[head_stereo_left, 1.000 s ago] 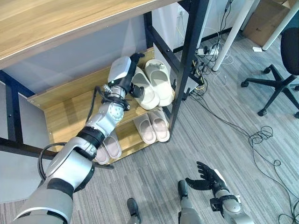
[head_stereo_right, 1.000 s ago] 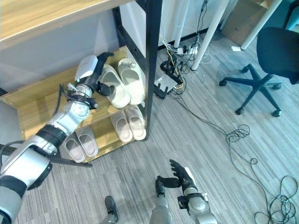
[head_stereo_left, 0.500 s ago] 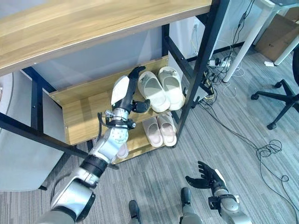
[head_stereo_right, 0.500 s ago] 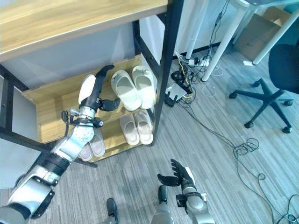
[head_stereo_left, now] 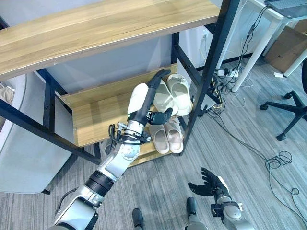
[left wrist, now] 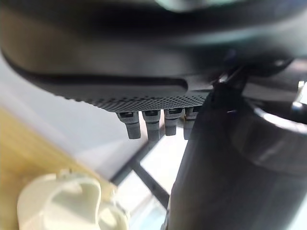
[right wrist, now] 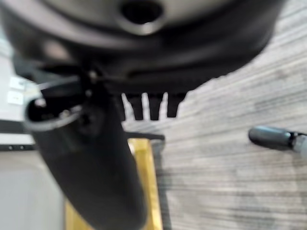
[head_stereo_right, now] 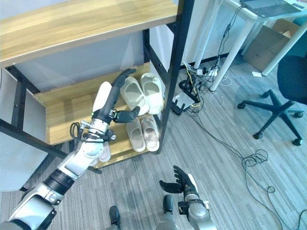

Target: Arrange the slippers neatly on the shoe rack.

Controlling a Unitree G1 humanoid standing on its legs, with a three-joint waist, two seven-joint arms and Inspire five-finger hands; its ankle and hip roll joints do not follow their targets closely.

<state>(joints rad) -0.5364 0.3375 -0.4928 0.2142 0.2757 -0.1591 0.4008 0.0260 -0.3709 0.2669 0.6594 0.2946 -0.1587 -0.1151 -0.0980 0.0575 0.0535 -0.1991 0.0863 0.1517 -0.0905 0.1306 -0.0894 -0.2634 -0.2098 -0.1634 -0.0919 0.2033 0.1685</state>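
Grey carpet floor [head_stereo_left: 158, 191], wooden shoe rack [head_stereo_left: 96, 115]; left eye view: left hand [head_stereo_left: 146, 98] fingers straight, empty, just beside cream slippers [head_stereo_left: 172, 93] on middle shelf. Right eye view: pink slippers [head_stereo_right: 142, 132] paired below; right hand [head_stereo_right: 180, 184] relaxed, idle low. Left wrist view: slipper near fingertips; best nudge sideways gently, keeping pair parallel

Shelf [head_stereo_left: 96, 112] left free — slippers [head_stereo_left: 173, 93] right
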